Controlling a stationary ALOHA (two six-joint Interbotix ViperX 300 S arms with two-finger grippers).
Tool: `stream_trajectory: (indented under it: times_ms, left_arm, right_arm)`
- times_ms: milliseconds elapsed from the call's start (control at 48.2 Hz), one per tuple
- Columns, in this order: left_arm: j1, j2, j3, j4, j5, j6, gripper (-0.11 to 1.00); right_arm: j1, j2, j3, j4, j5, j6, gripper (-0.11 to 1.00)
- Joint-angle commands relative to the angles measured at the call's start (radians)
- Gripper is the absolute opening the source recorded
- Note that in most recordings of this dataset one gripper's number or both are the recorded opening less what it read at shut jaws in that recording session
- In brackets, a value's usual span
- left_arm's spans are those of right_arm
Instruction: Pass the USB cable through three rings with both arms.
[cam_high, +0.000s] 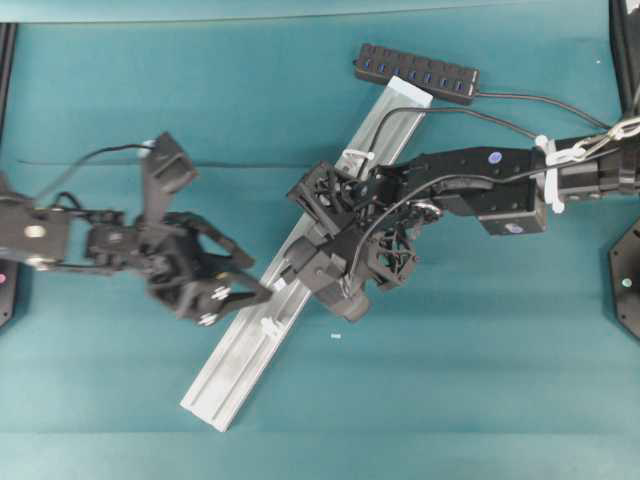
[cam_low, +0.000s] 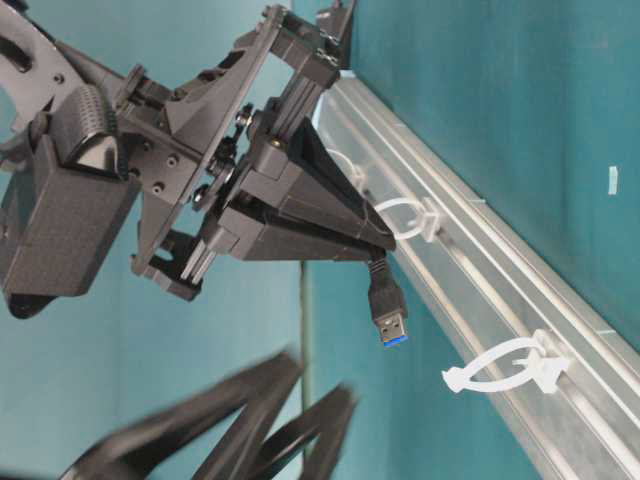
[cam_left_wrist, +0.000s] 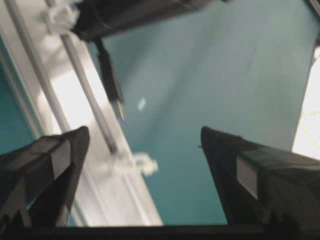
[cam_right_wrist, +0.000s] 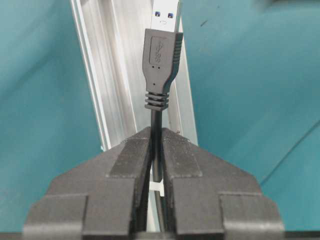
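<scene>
Seen from overhead, a silver rail (cam_high: 300, 265) lies slantwise on the teal table (cam_high: 480, 370), its upper end near a black hub (cam_high: 416, 72). The right gripper (cam_high: 322, 262) reaches in from the right and sits over the rail's middle. A thin black cable (cam_high: 440, 113) runs from the right edge, curves down along the rail's upper end and passes under that arm. One white ring (cam_high: 357, 158) shows on the upper part of the rail, another (cam_high: 270, 325) lower down. The left gripper (cam_high: 245, 292) is just left of the rail, blurred, with its fingers spread.

At table level, the right gripper (cam_low: 380, 243) points toward the rail (cam_low: 480, 230), its jaws pinched on the cable just behind the plug (cam_low: 388, 308). The plug hangs down from the tips, metal end lowest, with blue inside. The tips touch or nearly touch a ring (cam_low: 410, 218). A second ring (cam_low: 505, 365) stands open farther along the rail, apart from the plug. The left gripper's blurred fingers (cam_low: 250, 420) show at the bottom.

From the left wrist, the left gripper (cam_left_wrist: 145, 137) has its jaws wide apart with nothing between them. Beyond them the plug (cam_left_wrist: 112, 85) hangs beside the rail (cam_left_wrist: 70, 90), with a ring (cam_left_wrist: 135, 164) below and another (cam_left_wrist: 60, 17) at the top.

From the right wrist, the right gripper (cam_right_wrist: 156, 145) is clamped on the cable (cam_right_wrist: 156, 145) just behind the plug (cam_right_wrist: 161, 60), which points away over the rail (cam_right_wrist: 120, 65).
</scene>
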Motion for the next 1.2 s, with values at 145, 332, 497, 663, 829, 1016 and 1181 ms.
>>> stream_trajectory:
  times_ms: [145,332,497,663,829,1016,1181]
  left_arm:
    - [-0.011,-0.147,-0.005,0.006,0.202,0.043,0.96]
    - [-0.021,-0.236,0.018,0.003,0.256,0.048,0.95]
    - [-0.029,-0.291,0.049,0.003,0.262,0.043,0.95]
    - [-0.029,-0.316,0.061,0.003,0.268,0.041,0.95]
    - [-0.029,-0.316,0.061,0.003,0.275,0.043,0.95]
    - [-0.029,-0.318,0.061,0.003,0.276,0.040,0.95]
    - [-0.031,-0.318,0.061,0.003,0.276,0.040,0.95]
  right_arm:
    - [0.026,0.035,-0.032,-0.026,0.011,-0.051,0.07]
    - [0.043,0.048,-0.032,-0.026,0.012,-0.075,0.07]
    - [0.058,0.054,-0.032,-0.026,0.009,-0.075,0.07]
    - [0.069,0.063,-0.034,-0.026,0.006,-0.075,0.07]
    - [0.072,0.069,-0.038,-0.026,0.003,-0.074,0.07]
    - [0.078,0.083,-0.064,-0.021,0.000,-0.074,0.07]
    - [0.094,0.103,-0.094,-0.014,0.006,-0.072,0.07]
